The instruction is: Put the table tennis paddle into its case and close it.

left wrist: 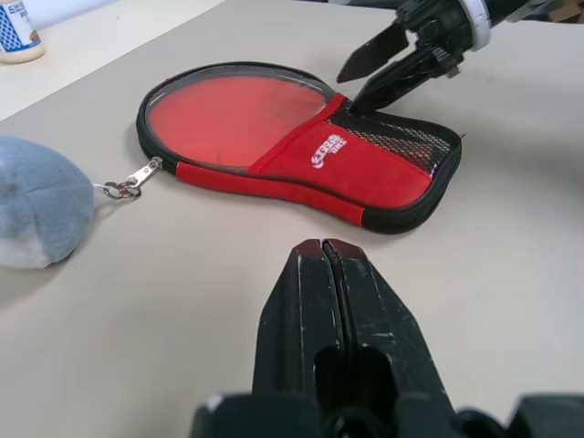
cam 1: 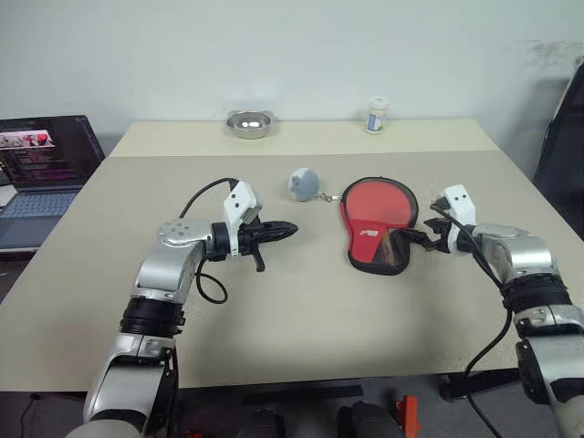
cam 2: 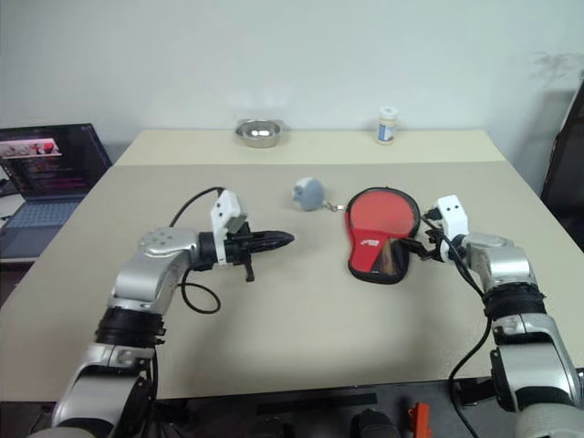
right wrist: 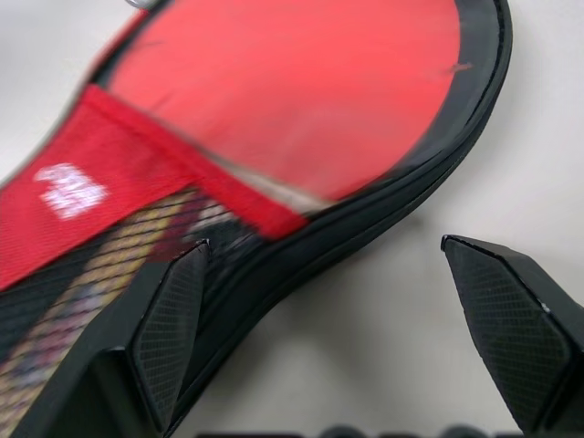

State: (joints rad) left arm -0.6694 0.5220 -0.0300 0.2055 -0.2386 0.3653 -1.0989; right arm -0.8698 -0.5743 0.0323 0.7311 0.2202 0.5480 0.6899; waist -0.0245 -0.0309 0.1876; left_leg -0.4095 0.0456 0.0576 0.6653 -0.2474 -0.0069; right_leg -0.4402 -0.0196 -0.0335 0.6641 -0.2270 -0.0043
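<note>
Left gripper (cam 1: 285, 230) — jaws pressed together, well left of the case (cam 1: 379, 224), paddle (left wrist: 239, 114) inside, long axis far-to-near on the counter (cam 1: 301, 319); right gripper (cam 1: 427, 239) — jaws spread, at its right edge, nearer.

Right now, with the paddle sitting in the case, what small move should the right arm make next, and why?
Probably ease the open right gripper in to pinch the case edge near its handle end: one finger already overlaps the black rim, the other stands clear. The table tennis paddle lies inside, so closing remains.
</note>
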